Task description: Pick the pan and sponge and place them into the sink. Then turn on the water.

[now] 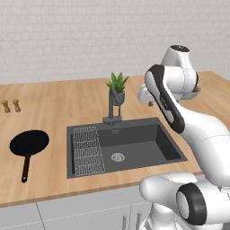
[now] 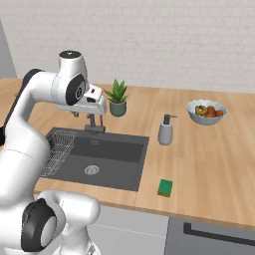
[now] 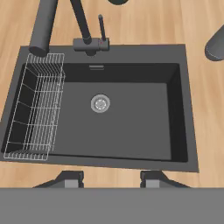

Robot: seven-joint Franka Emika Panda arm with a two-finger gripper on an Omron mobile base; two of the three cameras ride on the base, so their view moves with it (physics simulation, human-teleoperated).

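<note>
The black pan (image 1: 29,143) lies flat on the wooden counter left of the sink (image 1: 134,143), its brown handle pointing toward the front edge. The green sponge (image 2: 165,187) rests on the counter right of the sink (image 2: 114,172), near the front edge. My gripper (image 3: 111,180) hovers above the sink (image 3: 131,127) and looks straight down into it. It is open, with nothing between its fingertips (image 3: 72,179). The hand (image 2: 94,104) hangs just in front of the faucet (image 1: 112,105). No water runs from the spout.
A wire rack (image 3: 37,105) fills the sink's left side, and the drain (image 3: 100,103) sits mid-basin. A potted plant (image 2: 118,97) stands behind the faucet. A soap dispenser (image 2: 166,130) and a fruit bowl (image 2: 206,112) are to the right. Two small shakers (image 1: 5,106) stand far left.
</note>
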